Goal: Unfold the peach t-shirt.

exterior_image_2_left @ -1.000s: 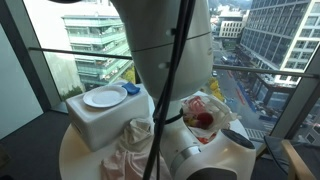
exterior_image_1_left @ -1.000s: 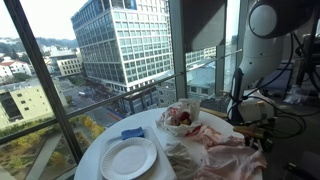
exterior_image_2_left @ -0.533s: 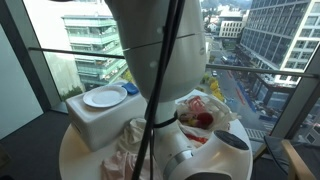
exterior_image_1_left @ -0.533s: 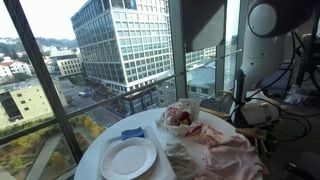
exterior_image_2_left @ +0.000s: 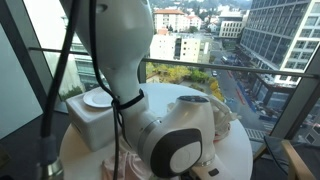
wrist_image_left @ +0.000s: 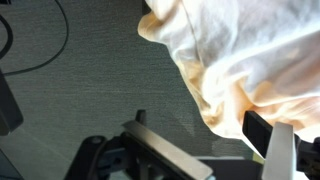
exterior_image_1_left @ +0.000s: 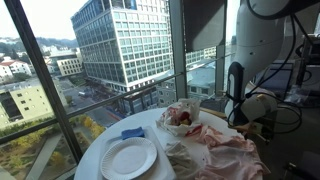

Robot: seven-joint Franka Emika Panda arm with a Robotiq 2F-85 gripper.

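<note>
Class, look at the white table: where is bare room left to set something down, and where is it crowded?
Bare: the table strip between the blue item and the open bag holding something red, plus the empty white plate. Crowded: the peach t-shirt sprawls over the rest, right beside the bag.

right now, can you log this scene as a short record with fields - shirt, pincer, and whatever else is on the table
shirt: peach t-shirt, crumpled on the round table, not spread out
pincer: pincer open, at the shirt's edge, nothing gripped
plate: white plate, empty
blue item: small blue thing beside the plate, kind unclear
wrapper: pale wrapper with something red inside, behind the shirt
task state: unfolding not yet done
</note>
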